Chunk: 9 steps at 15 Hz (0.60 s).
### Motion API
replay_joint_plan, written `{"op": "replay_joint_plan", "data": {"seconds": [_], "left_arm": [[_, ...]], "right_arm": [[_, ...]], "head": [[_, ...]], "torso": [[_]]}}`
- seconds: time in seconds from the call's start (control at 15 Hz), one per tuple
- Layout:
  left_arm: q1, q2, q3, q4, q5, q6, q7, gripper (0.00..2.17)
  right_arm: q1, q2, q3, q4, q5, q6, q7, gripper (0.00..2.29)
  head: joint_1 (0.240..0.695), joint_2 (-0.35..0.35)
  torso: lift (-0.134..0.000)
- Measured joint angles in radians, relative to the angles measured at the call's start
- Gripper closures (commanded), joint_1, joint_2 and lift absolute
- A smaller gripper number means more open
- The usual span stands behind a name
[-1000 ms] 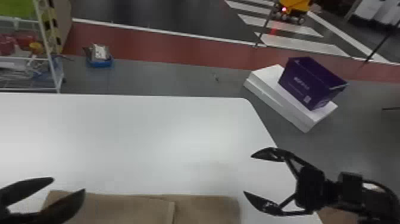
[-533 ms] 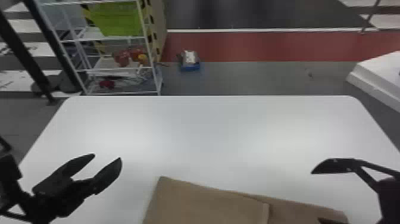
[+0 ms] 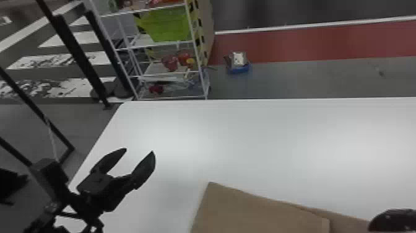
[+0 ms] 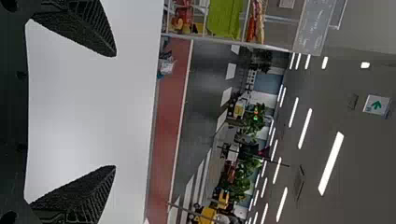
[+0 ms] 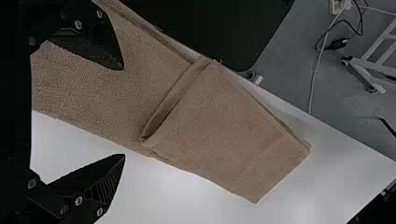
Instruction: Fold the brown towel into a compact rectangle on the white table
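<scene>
In the head view my left gripper (image 3: 139, 151) stands open over the white table's left part, to the left of the brown towel (image 3: 247, 210). A dark finger of my right gripper (image 3: 394, 221) shows at the lower right, by the towel's right end. The left wrist view has my left gripper (image 4: 115, 111) open with nothing between its fingers. In the right wrist view my right gripper (image 5: 124, 112) is open, close to the towel (image 5: 224, 130). One end of the towel lies folded over onto the rest, its folded edge slightly raised.
The white table (image 3: 263, 139) extends behind the towel, with its back-left corner beyond my left gripper. Past its far edge stand a white wire shelf (image 3: 167, 99) with a green bin (image 3: 168, 24) and a small blue item (image 3: 238, 68) on the floor.
The head view has swung to the left, so the towel now sits farther right in it. Both grippers were open earlier too, and the left one now appears farther from the towel.
</scene>
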<state>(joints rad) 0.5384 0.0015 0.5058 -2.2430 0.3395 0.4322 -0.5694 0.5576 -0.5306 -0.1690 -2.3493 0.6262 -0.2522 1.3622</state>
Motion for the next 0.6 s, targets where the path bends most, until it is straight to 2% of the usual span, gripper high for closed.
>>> {"op": "replay_joint_plan", "data": {"seconds": [0.33, 0.6], "left_arm": [[0.001, 0.000, 0.025, 0.016, 0.021, -0.031, 0.002, 0.02], [0.000, 0.000, 0.039, 0.054, 0.034, -0.071, 0.000, 0.02]], "right_arm": [[-0.034, -0.045, 0.109, 0.022, 0.108, 0.009, 0.000, 0.29], [-0.120, -0.038, 0.214, 0.078, 0.128, 0.080, 0.000, 0.29]], "head": [[0.695, 0.292], [0.695, 0.326]], "torso": [[-0.123], [-0.123]]}}
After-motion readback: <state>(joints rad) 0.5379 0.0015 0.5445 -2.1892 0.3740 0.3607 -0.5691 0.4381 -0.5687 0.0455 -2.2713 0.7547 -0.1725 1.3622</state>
